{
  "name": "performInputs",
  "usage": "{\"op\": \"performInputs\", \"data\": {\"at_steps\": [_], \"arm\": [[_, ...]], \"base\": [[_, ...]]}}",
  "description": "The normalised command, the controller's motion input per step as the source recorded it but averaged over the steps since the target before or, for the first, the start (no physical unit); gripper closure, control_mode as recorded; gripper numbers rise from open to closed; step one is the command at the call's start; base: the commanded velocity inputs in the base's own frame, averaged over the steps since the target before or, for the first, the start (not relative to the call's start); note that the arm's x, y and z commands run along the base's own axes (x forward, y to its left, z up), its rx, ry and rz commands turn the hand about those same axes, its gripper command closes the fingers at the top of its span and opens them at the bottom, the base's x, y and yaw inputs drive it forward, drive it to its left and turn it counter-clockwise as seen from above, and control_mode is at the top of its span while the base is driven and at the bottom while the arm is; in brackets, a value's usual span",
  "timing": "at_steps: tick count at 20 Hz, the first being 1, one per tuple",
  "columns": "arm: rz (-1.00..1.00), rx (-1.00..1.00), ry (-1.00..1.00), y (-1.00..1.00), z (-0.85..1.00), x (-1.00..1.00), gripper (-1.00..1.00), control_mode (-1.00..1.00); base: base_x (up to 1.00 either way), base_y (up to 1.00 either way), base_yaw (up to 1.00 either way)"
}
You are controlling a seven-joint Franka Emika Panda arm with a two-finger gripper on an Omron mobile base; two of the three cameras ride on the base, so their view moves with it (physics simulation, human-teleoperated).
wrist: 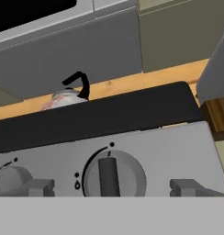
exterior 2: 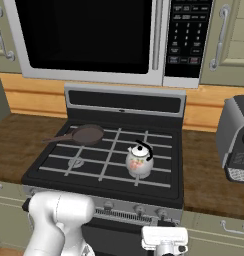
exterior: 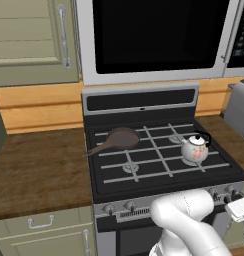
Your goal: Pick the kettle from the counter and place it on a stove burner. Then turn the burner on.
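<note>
The small white kettle (exterior: 195, 148) (exterior 2: 140, 161) with pink floral marks stands upright on the front right stove burner (exterior: 188, 161), its dark arched handle up. In the hand view the kettle (wrist: 68, 96) peeks over the black cooktop edge. My gripper (wrist: 114, 187) hangs low in front of the stove's silver control panel, open, its two grey fingertips (wrist: 38, 187) well apart on either side of a round grey knob (wrist: 113, 176) and not touching it. The white hand (exterior: 239, 207) (exterior 2: 164, 240) sits below the stove's front right edge.
A brown frying pan (exterior: 123, 137) (exterior 2: 86, 134) rests on the rear left burner. The front left burner (exterior: 130, 167) (exterior 2: 75, 162) is bare. Dark wood counter (exterior: 39, 170) (exterior 2: 209, 175) flanks the stove. A grey appliance (exterior 2: 236, 140) stands at the right, with a microwave (exterior 2: 94, 35) overhead.
</note>
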Motion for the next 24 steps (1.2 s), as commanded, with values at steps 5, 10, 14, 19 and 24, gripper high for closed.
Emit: {"op": "performInputs", "data": {"at_steps": [5, 10, 14, 19, 24], "arm": [[0.00, 0.00, -0.04, -0.21, -0.15, 0.18, -1.00, -1.00], [0.00, 0.00, -0.01, 0.00, -0.01, 0.11, -1.00, -1.00], [0.00, 0.00, 0.00, 0.00, 0.00, 0.00, 1.00, -1.00], [0.00, 0.00, 0.00, 0.00, 0.00, 0.00, 1.00, -1.00], [0.00, -0.02, -0.04, 0.00, 0.00, 0.00, 1.00, -1.00]], "base": [[0.00, 0.00, 0.00], [0.00, 0.00, 0.00], [0.00, 0.00, 0.00], [0.00, 0.00, 0.00], [0.00, 0.00, 0.00]]}}
